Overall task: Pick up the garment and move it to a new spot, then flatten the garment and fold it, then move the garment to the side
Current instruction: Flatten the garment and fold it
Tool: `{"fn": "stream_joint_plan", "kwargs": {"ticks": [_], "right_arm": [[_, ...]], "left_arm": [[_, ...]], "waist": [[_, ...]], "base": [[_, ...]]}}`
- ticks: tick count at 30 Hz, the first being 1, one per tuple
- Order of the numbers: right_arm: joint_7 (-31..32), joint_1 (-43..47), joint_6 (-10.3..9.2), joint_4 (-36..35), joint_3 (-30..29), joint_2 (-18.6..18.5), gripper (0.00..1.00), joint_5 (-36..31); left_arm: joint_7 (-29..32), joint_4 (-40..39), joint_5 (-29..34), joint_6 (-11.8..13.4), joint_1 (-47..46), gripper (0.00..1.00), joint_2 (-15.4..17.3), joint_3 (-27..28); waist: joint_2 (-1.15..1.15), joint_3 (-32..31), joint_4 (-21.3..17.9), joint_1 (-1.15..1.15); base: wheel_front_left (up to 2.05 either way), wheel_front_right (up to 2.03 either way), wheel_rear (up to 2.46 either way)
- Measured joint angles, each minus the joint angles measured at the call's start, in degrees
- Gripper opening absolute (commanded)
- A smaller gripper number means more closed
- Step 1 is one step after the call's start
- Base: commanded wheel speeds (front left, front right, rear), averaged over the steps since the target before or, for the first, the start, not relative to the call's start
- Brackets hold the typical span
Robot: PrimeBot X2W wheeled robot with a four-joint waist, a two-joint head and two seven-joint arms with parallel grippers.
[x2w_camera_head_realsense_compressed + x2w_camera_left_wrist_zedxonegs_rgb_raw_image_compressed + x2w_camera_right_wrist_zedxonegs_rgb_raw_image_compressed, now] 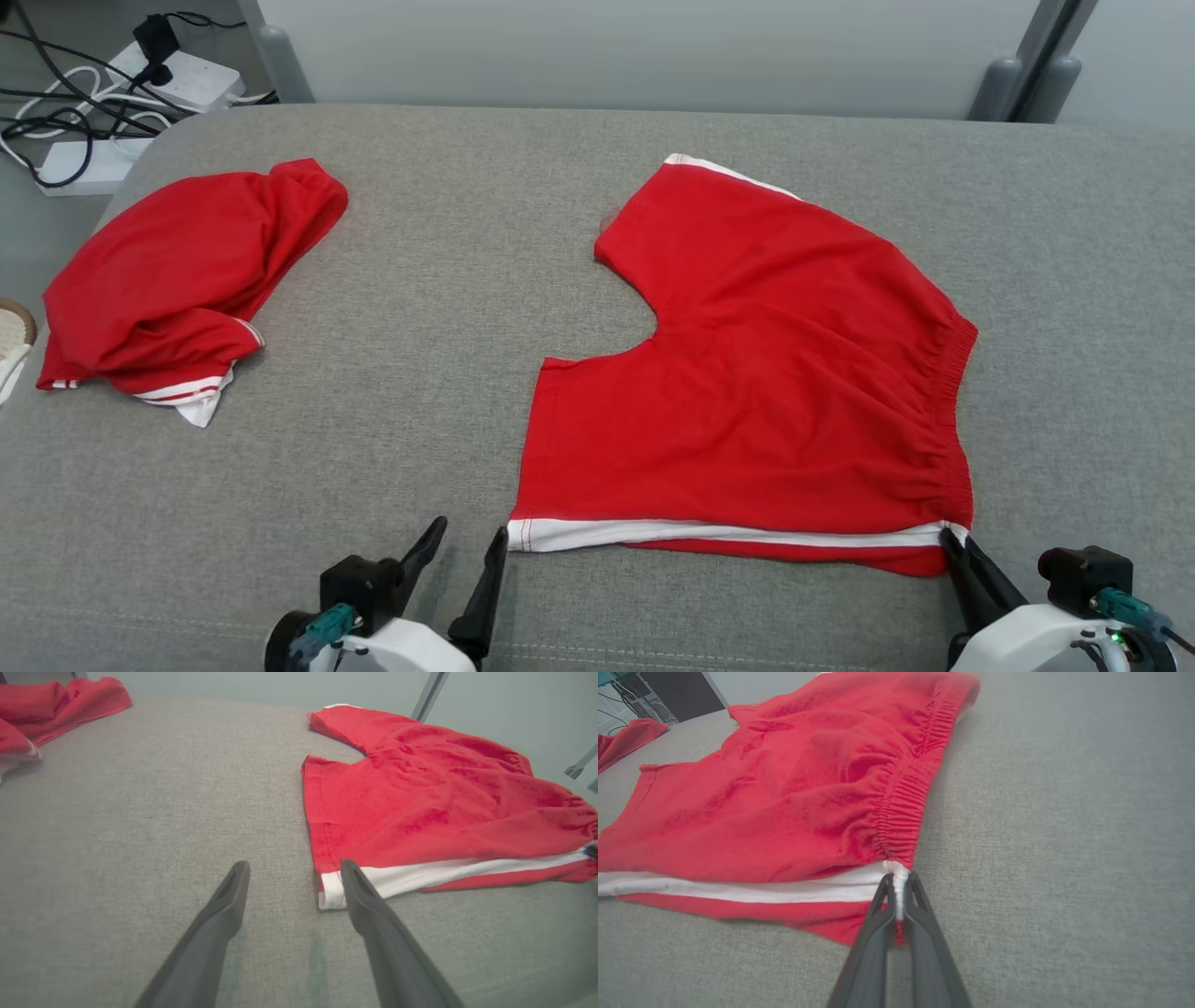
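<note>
The garment [766, 373], a pair of red shorts with a white side stripe, lies spread flat on the grey cushion, waistband to the right. My right gripper [954, 541] is shut on the garment's near waistband corner; the right wrist view shows white and red cloth [899, 882] pinched between its fingers [873, 933]. My left gripper [467, 539] stands open just left of the near leg-hem corner [329, 889]. One of its fingertips [352, 877] overlaps that white hem in the left wrist view, and whether it touches I cannot tell.
A second red garment [177, 280] lies crumpled at the cushion's left edge. Power strips and cables [112, 103] sit on the floor beyond the far left corner. Bare grey cushion [420, 308] stretches between the two garments.
</note>
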Motion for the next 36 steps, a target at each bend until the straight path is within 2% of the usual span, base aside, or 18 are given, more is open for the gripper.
{"fn": "stream_joint_plan", "kwargs": {"ticks": [5, 13, 17, 23, 25, 27, 28, 29, 30, 31, 36], "right_arm": [[0.0, -1.4, 0.00, -0.4, 1.9, -0.6, 0.00, 0.9], [0.0, -2.9, 0.00, -0.5, 3.1, -0.8, 0.00, 1.0], [0.0, -3.4, 0.00, -0.5, 3.4, -0.9, 0.00, 1.0], [0.0, -3.4, 0.00, -0.5, 3.8, -1.0, 0.00, 1.0], [0.0, -3.4, 0.00, -0.5, 4.0, -1.0, 0.00, 1.0], [0.0, -3.4, 0.00, -0.4, 4.2, -1.0, 0.00, 1.2], [0.0, -3.4, 0.00, -0.4, 4.2, -1.0, 0.00, 1.2], [0.0, -3.4, 0.00, -0.4, 4.3, -1.0, 0.00, 1.2], [0.0, -3.4, 0.00, -0.4, 4.4, -1.0, 0.00, 1.3], [0.0, -3.4, 0.00, -0.4, 4.5, -1.0, 0.00, 1.5], [0.0, -3.4, 0.00, -0.2, 5.6, -1.1, 0.00, 1.8]], "left_arm": [[0.0, 5.6, -8.5, 0.0, -5.2, 1.00, 0.5, -9.4], [0.0, 8.8, -16.8, 0.0, -7.6, 1.00, 3.2, -15.7], [0.0, 9.0, -20.7, 0.0, -7.6, 1.00, 4.3, -20.1], [0.0, 8.0, -24.7, 0.0, -8.5, 0.99, 6.2, -23.7], [0.0, 7.6, -25.2, 0.0, -8.7, 0.87, 6.3, -24.4], [0.0, 7.6, -26.0, 0.0, -8.9, 0.49, 6.9, -26.1], [0.0, 7.6, -26.0, 0.0, -8.9, 0.43, 6.9, -26.1], [0.0, 7.6, -26.6, 0.0, -9.1, 0.29, 7.2, -26.8], [0.0, 7.6, -27.1, 0.0, -9.4, 0.05, 7.5, -27.3], [0.0, 7.4, -27.5, 0.0, -9.7, 0.00, 7.7, -27.7], [0.0, 5.7, -28.5, 0.0, -9.8, 0.00, 8.5, -29.2]], "waist": [[0.00, 1.6, -2.2, 0.00], [0.00, 3.1, -3.6, 0.00], [0.00, 3.1, -3.6, 0.00], [0.00, 3.2, -3.8, 0.00], [0.00, 3.1, -3.8, 0.00], [0.00, 3.0, -3.9, 0.00], [0.00, 3.0, -3.9, 0.00], [0.00, 2.9, -3.9, 0.00], [0.00, 2.8, -4.0, 0.00], [0.00, 2.7, -4.1, 0.00], [0.00, 2.1, -4.2, 0.00]], "base": [[0.00, 0.00, 0.00], [0.00, 0.00, 0.00], [0.00, 0.00, 0.00], [0.00, 0.00, 0.00], [0.00, 0.00, 0.00], [0.00, 0.00, 0.00], [0.00, 0.00, 0.00], [0.00, 0.00, 0.00], [0.00, 0.00, 0.00], [0.00, 0.00, 0.00], [0.00, 0.00, 0.00]]}}
